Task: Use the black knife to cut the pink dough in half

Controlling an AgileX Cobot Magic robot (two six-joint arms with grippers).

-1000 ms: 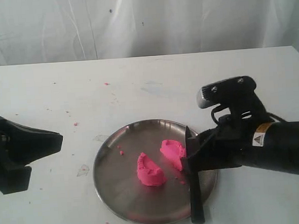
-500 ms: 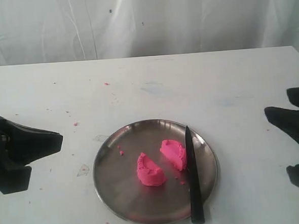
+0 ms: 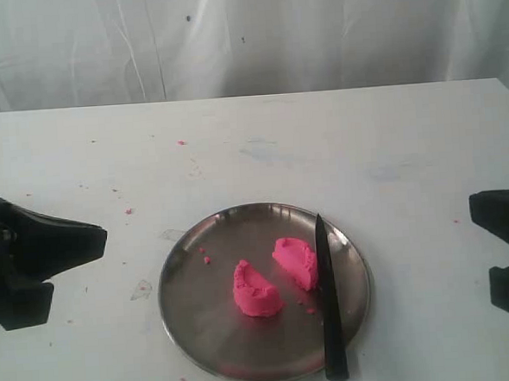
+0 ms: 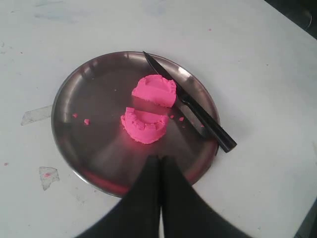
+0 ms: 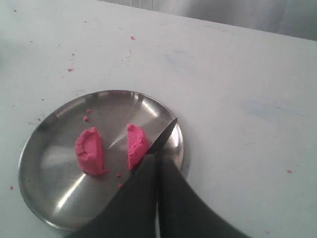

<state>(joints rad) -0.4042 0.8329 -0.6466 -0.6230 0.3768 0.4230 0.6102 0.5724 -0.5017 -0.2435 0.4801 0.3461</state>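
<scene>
Pink dough (image 3: pixel 275 275) lies halved on the round steel plate (image 3: pixel 193 319) — slim black knife (image 3: pixel 329 302) alongside; both pincers (image 4: pixel 159 166) (image 5: pixel 156 162) closed, empty.

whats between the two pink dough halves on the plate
Nothing: a bare strip of plate separates the left half from the right half, seen in the exterior view and both wrist views.

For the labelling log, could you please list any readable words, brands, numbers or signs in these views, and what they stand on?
There are none: no readable text shows on the black knife, the pink dough, the steel plate or the table.
</scene>
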